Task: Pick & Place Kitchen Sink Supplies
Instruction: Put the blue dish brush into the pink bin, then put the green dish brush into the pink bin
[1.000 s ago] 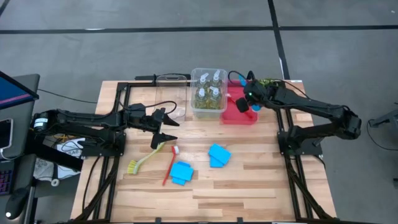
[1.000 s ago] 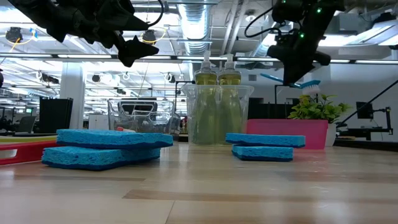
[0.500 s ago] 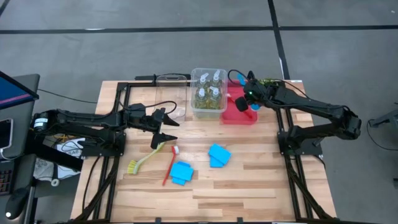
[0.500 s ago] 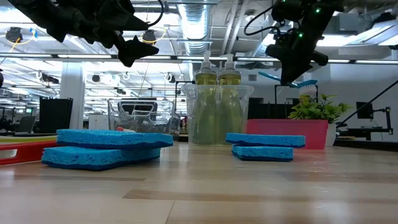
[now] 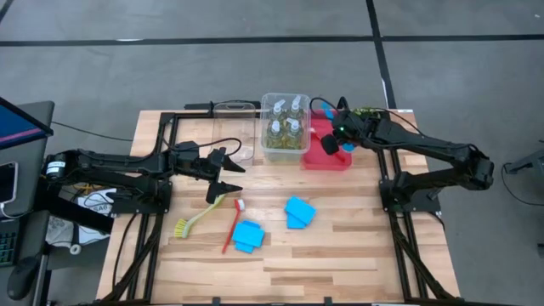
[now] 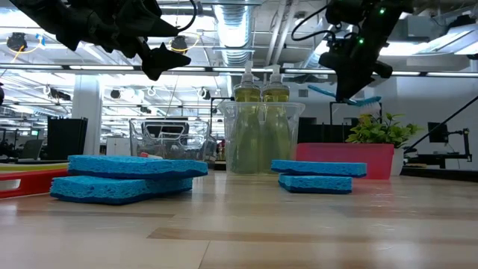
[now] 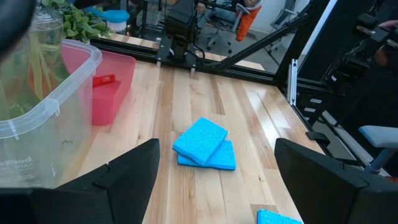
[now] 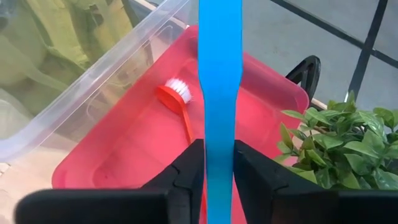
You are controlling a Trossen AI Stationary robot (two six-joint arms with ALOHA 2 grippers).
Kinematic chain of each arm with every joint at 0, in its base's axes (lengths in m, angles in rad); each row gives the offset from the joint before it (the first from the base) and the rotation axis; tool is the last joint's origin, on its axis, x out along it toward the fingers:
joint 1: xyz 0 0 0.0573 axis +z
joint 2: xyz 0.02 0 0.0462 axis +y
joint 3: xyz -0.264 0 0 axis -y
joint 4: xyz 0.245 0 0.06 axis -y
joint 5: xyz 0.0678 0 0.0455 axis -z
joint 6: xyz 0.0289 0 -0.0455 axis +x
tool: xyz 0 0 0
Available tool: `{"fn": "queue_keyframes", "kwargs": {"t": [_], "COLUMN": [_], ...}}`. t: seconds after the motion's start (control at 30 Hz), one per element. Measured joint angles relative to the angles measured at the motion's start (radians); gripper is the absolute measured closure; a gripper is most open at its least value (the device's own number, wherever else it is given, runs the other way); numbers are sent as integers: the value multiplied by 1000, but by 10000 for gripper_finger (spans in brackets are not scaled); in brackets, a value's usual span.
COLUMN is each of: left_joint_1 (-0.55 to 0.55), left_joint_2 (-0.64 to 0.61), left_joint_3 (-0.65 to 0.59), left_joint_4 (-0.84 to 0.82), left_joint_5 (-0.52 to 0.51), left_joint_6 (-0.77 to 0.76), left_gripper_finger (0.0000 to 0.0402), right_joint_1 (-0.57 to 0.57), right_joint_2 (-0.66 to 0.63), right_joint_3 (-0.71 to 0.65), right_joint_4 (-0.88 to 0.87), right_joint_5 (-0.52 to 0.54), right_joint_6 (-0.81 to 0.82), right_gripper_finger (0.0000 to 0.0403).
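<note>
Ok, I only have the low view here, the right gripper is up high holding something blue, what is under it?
Observer: The right gripper holds a blue brush by its handle above the red bin.
Operator: Anything in that bin yet?
Observer: Yes, a red brush lies on its floor.
Operator: And the left gripper?
Observer: The left gripper is open, above the handle end of a yellow-green brush lying on the table.
</note>
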Motion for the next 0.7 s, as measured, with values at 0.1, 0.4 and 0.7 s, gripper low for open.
{"fn": "queue_keyframes", "kwargs": {"t": [0.1,0.4,0.7], "left_joint_1": [0,0,0], "left_joint_2": [0,0,0], "left_joint_3": [0,0,0], "left_joint_4": [0,0,-30], "left_joint_5": [0,0,3], "left_joint_6": [0,0,-44], "left_gripper_finger": [82,82,82], "right_joint_1": [0,1,181], "right_joint_2": [0,-4,-89], "right_joint_3": [0,0,-1], "right_joint_4": [1,-6,-14], "right_joint_5": [1,6,192], "right_joint_6": [0,-21,-24], "right_gripper_finger": [302,223,211]}}
